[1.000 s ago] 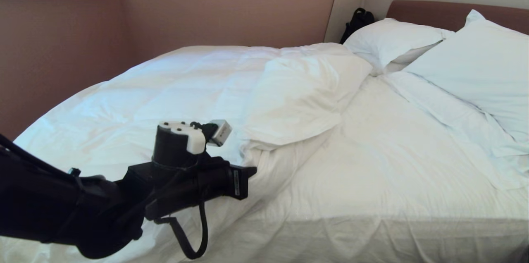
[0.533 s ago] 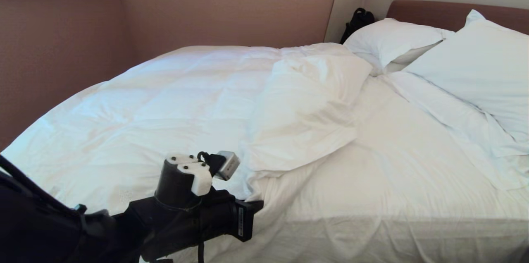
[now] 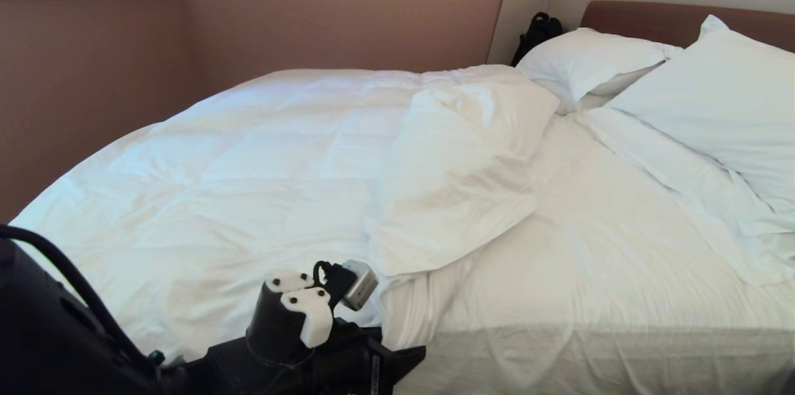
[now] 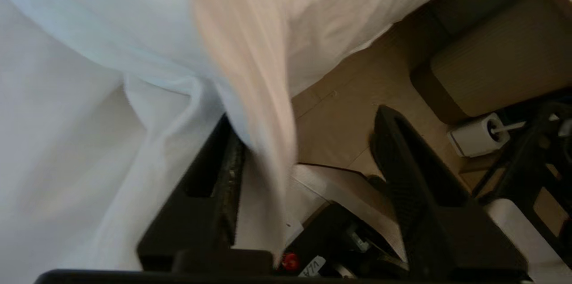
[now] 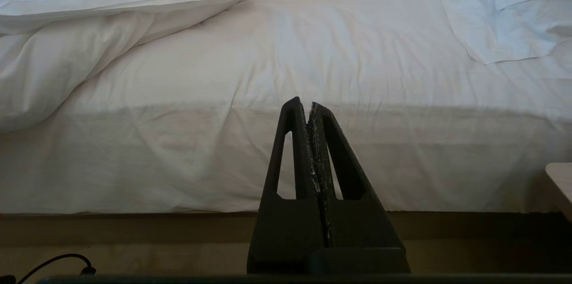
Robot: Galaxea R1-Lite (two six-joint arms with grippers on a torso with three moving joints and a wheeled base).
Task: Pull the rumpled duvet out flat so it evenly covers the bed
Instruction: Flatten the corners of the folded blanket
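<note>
A wide low double bed (image 3: 621, 295) with a white sheeted mattress and a brown padded headboard fills the room's corner. On it lies the large puffy white duvet (image 3: 248, 159), covering the half of the bed toward the pink side wall (image 3: 81, 84). Its inner edge is folded back on itself in a thick rumpled flap near the middle of the bed. The half of the mattress nearer the two white pillows (image 3: 714, 97) is bare sheet.

Compared with a second ago, the black left arm has sunk toward the lower edge of the head view, and the duvet's near corner has come with it to the bed's near edge. The folded flap reaches farther down than before.

The left gripper (image 4: 308, 150) hangs beside the mattress edge over the tan floor (image 4: 339, 119). Its fingers (image 4: 411, 177) have parted to a medium gap, and a fold of duvet cloth hangs loosely between them. A label at the gripper's base is too small to read.

The right gripper (image 5: 310, 105) sits parked low in front of the bed's side, its fingers pressed together on nothing.

A small white cylindrical device (image 4: 480, 134) stands on the floor nearby. A dark bag (image 3: 539, 31) leans by the headboard.
</note>
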